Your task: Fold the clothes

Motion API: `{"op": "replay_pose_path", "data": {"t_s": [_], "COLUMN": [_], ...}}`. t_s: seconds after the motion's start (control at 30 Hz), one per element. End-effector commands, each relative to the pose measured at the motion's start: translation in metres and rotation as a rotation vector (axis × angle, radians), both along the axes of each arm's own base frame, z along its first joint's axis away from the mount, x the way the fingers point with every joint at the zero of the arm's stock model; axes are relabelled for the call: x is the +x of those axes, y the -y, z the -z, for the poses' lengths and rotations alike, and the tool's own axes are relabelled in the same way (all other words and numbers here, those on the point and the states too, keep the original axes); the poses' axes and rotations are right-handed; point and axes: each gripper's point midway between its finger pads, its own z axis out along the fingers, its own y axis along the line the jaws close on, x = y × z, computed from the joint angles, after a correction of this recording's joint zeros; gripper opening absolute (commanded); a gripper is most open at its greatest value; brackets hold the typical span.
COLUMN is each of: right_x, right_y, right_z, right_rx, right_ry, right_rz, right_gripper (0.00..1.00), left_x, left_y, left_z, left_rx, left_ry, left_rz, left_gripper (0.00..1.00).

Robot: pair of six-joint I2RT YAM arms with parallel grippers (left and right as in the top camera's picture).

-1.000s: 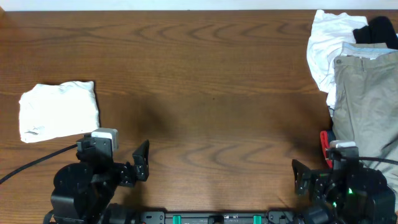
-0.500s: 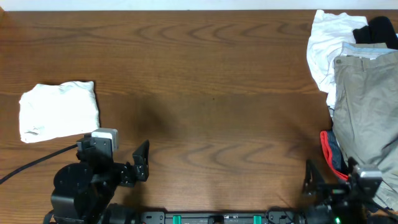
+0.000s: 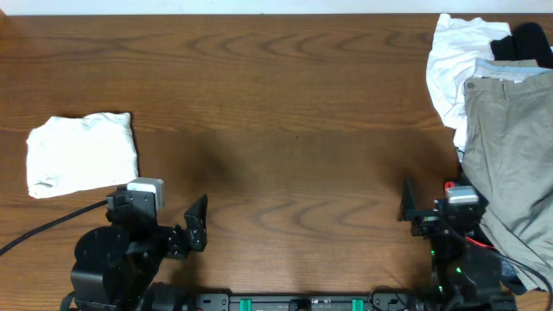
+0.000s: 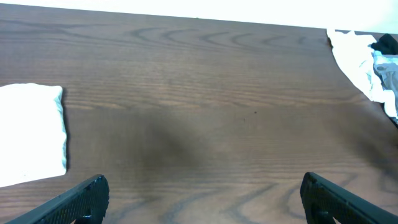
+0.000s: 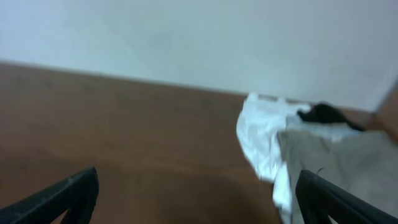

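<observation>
The wooden table [image 3: 294,130] is showing a broad stretch of bare wood across its middle. Khaki trousers [image 3: 510,147] are spilling over the table's right edge, overlapping a crumpled white garment [image 3: 445,73] at the table's far right corner. A folded white cloth [image 3: 79,154] is sitting near the table's left edge. A black piece [image 3: 525,41] is perching at that far right corner. The left gripper [image 4: 202,193] and right gripper [image 5: 196,186] are hanging at the table's near edge, jaws spread wide, holding nothing.
</observation>
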Motion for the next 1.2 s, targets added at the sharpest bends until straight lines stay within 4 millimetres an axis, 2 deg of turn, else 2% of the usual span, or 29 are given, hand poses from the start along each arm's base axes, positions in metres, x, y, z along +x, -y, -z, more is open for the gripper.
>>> {"op": "replay_pose_path", "data": {"t_s": [0.0, 0.07, 0.1, 0.23, 0.47, 1.17], "right_x": [0.001, -0.001, -0.001, -0.002, -0.002, -0.002], "right_y": [0.003, 0.003, 0.003, 0.003, 0.027, 0.027], "right_z": [0.031, 0.058, 0.062, 0.062, 0.062, 0.062], "right_rx": [-0.051, -0.062, -0.064, -0.062, -0.052, -0.052], "right_ry": [-0.078, -0.158, -0.171, -0.173, -0.176, -0.176], "right_rz": [0.007, 0.005, 0.005, 0.006, 0.110, 0.110], "right_gripper": [0.99, 0.99, 0.99, 0.99, 0.99, 0.99], "left_x": [0.000, 0.000, 0.000, 0.000, 0.000, 0.000], "left_y": [-0.001, -0.001, -0.002, -0.002, -0.001, -0.001], "left_z": [0.000, 0.000, 0.000, 0.000, 0.000, 0.000], "left_rx": [0.019, 0.019, 0.019, 0.019, 0.019, 0.019], "left_ry": [0.007, 0.007, 0.007, 0.007, 0.007, 0.007], "left_rz": [0.001, 0.001, 0.001, 0.001, 0.001, 0.001], "left_gripper": [0.98, 0.98, 0.98, 0.98, 0.98, 0.98]}}
